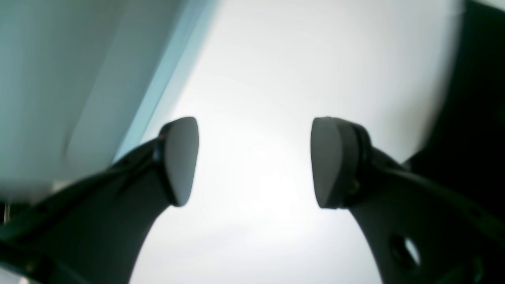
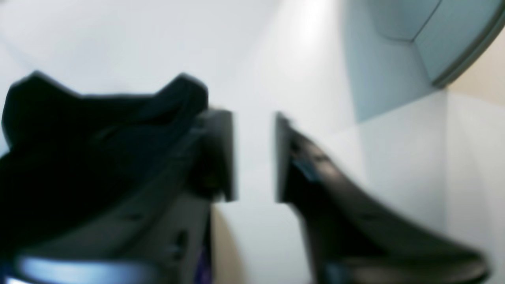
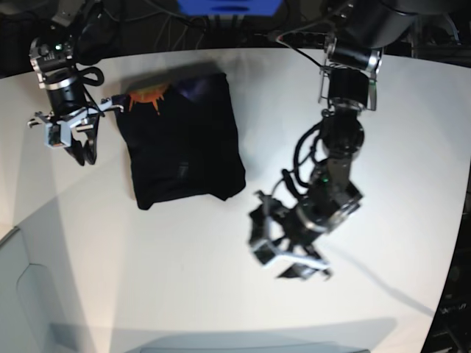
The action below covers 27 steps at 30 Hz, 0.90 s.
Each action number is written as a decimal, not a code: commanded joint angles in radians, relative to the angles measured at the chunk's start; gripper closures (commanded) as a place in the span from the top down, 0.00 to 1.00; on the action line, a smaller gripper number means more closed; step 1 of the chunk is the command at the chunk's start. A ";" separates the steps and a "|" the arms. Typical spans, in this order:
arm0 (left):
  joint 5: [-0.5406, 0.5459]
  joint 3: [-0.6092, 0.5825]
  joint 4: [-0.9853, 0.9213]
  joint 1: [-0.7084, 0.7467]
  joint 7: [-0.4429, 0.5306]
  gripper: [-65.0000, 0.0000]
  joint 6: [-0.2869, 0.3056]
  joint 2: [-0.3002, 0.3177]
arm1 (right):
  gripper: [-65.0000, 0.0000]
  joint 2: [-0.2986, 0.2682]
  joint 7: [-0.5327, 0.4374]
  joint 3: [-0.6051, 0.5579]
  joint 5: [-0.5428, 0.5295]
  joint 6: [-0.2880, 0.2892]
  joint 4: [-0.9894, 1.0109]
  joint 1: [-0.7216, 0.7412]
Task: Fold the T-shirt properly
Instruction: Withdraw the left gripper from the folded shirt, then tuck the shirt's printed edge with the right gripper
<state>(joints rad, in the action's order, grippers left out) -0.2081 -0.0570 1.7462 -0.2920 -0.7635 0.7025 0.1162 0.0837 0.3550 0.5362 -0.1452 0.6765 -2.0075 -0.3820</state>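
Observation:
The black T-shirt lies folded into a rough rectangle on the white table, with its orange print and a purple patch showing at the far edge. I cannot make out a white tag. My right gripper hovers just left of the shirt, open and empty. In the right wrist view the right gripper shows a clear gap, with black fabric to its left. My left gripper is open and empty over bare table, right of and nearer than the shirt. The left wrist view shows the left gripper wide apart.
A pale grey-blue bin sits at the near left corner and shows blurred in the left wrist view. A blue object and cables lie beyond the far table edge. A dark blurred mass fills the left wrist view's right edge.

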 commanded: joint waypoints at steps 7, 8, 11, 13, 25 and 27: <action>0.003 0.546 0.110 0.190 0.003 0.66 -0.004 0.009 | 0.00 0.061 -0.030 -0.158 -0.021 0.022 -0.022 -0.139; 0.003 0.613 0.107 0.216 0.005 0.66 -0.004 0.010 | 0.00 0.061 -0.032 -0.195 -0.021 0.022 -0.020 -0.154; 0.054 0.738 0.068 0.274 0.006 0.66 -0.004 0.038 | 0.00 0.063 -0.075 -0.282 -0.021 0.022 -0.014 -0.183; 0.118 0.780 0.044 0.316 0.002 0.66 -0.004 0.069 | 0.00 0.063 -0.110 -0.339 -0.021 0.022 -0.002 -0.200; 0.249 0.899 0.042 0.411 -0.004 0.66 -0.004 0.126 | 0.00 0.060 -0.314 -0.423 -0.018 0.022 0.278 -0.202; 0.250 0.906 0.041 0.432 -0.004 0.66 -0.004 0.122 | 0.00 0.060 -0.366 -0.423 -0.018 0.022 0.331 -0.202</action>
<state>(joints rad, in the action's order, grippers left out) 0.0353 0.8421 1.7695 0.1394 -0.7818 0.7017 0.2218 0.1417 0.0040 0.1146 -0.1562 0.6758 -1.6615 -0.5793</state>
